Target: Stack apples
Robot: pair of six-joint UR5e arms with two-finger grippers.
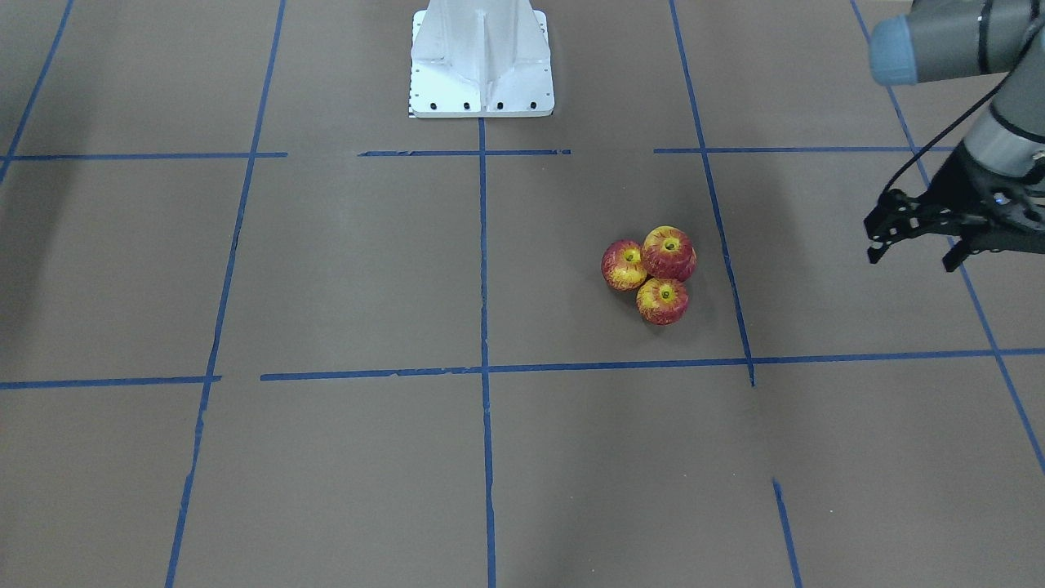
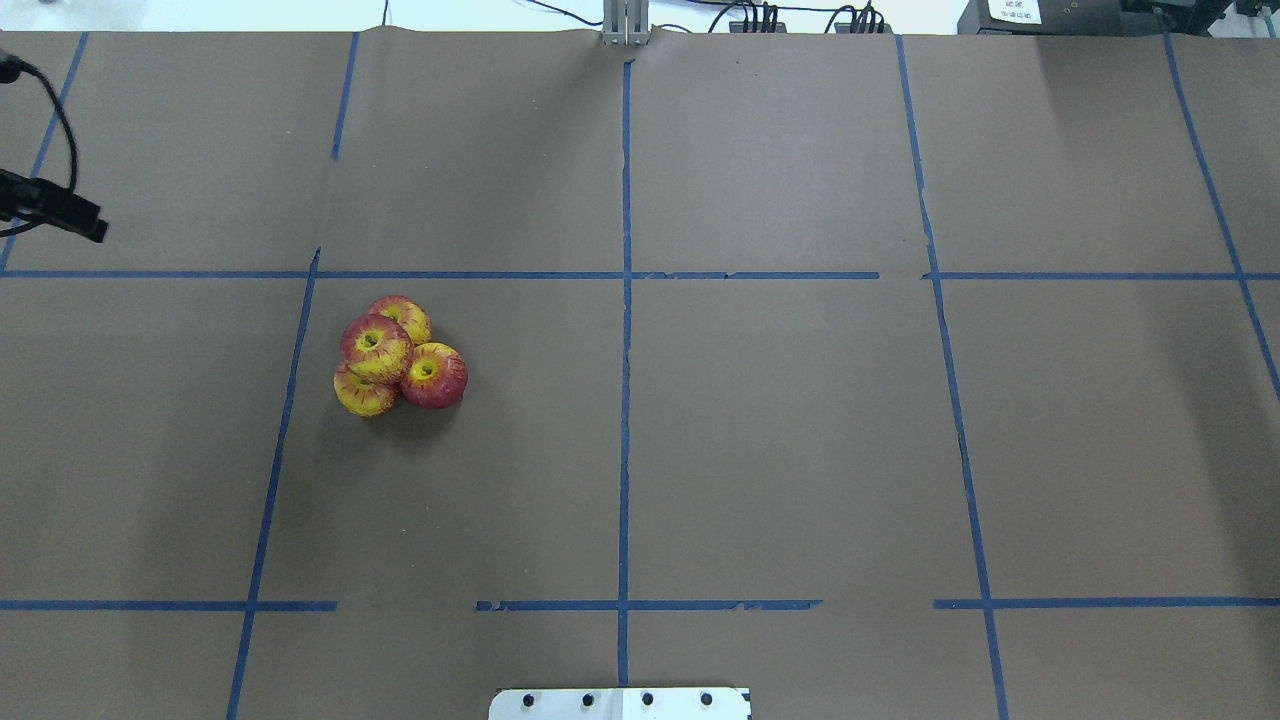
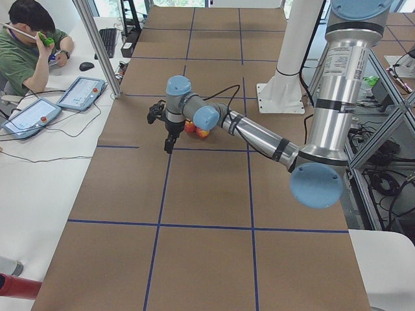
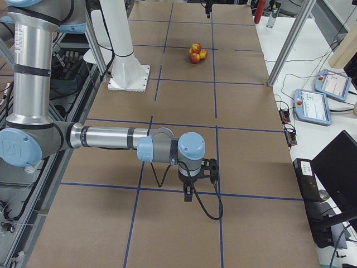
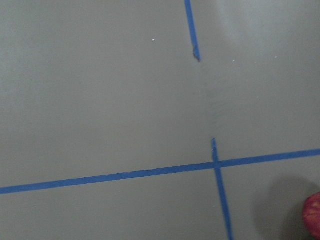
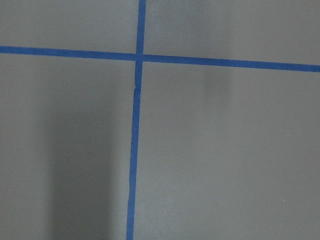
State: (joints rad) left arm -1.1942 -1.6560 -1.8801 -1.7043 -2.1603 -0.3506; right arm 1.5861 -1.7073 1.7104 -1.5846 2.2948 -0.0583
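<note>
Four apples (image 2: 433,376) sit bunched on the table (image 2: 800,450), at 9 o'clock from its middle in the overhead view. Three touch one another on the paper and the top apple (image 2: 376,346) rests on them, stem up. From the front camera it hides one of the lower ones. The bunch lies inside one square of the blue tape (image 2: 625,400) grid, near the line at its 9 o'clock but off it. Bare paper lies on every side, widest toward 3 o'clock. The base (image 2: 620,703) stands at 5 o'clock from the bunch, well apart.

The left gripper (image 1: 913,260) hangs above the table at 10 o'clock from the apples in the overhead view, well apart from them. Its fingers are spread and hold nothing. Its wrist camera catches only a red sliver of an apple at the lower right corner. The right gripper (image 4: 189,192) hovers over the table's other end, well away from the apples. Its fingers are apart.
</note>
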